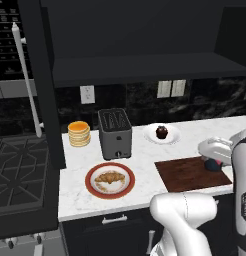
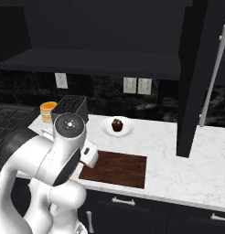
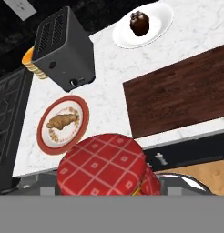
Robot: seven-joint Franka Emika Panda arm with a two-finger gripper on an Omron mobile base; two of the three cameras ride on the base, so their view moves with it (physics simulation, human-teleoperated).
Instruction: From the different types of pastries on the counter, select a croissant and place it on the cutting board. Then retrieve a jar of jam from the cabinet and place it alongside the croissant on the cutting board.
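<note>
Hand view first: my end effector (image 3: 104,193) is clamped around the jar of jam (image 3: 104,170), whose red checkered lid sits right up against the camera, so I can't see my fingertips past it. Out beyond the jar, further along my line of sight, the cutting board (image 3: 177,98) lies bare on the bench (image 3: 109,91), off to the right of the jar in this view. The croissant (image 3: 63,120) is on a red-rimmed plate (image 3: 43,141) just past the jar on the left side, well apart from the board. Further out than that plate stands a dark toaster (image 3: 63,48), with the stack of pancakes (image 3: 29,63) peeking out at its far side. The cupcake (image 3: 140,23) sits on a white plate (image 3: 159,27) at the far end, beyond the board.

From the left base view, my end effector (image 1: 213,162) hangs over the right end of the board (image 1: 187,175), with a dark rounded shape under the hand that I take for the jar, though it's too small there to be sure. The croissant (image 1: 109,177) is well off to the left of my hand, and the open cabinet (image 1: 145,70) with its shelf is up above.
</note>
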